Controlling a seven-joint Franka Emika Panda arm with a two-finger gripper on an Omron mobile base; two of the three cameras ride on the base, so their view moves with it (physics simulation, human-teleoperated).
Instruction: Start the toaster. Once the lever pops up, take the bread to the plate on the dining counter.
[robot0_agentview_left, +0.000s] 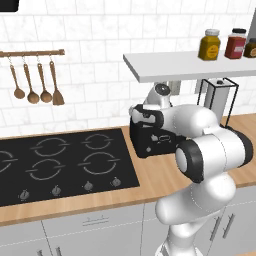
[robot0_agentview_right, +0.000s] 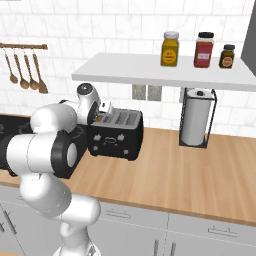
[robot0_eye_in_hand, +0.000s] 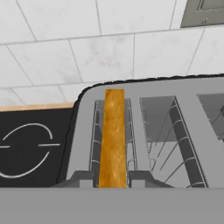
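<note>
1. Left base view: The black toaster sits on the wood wall counter, just beside the stove. The white arm bends in front of it and hides much of it. The hand sits above the toaster, close to the wall. I cannot tell if its fingers are spread or pressed together.

2. Right base view: The toaster shows its front with small light marks. The gripper hangs over the left end of its top. A paper towel roll stands well apart to the right, under a shelf with jars.

3. Hand view: The bread stands on its edge in the left slot. The right slot has only wires. The finger tips show at the bottom, one on each side of the bread.

4. What could go wrong: I think the hand is close to the slots, not the lever. If it pushes down here, it could hit the bread or the toaster top, and the toaster would not start. A hard push could also slide the toaster.
</note>
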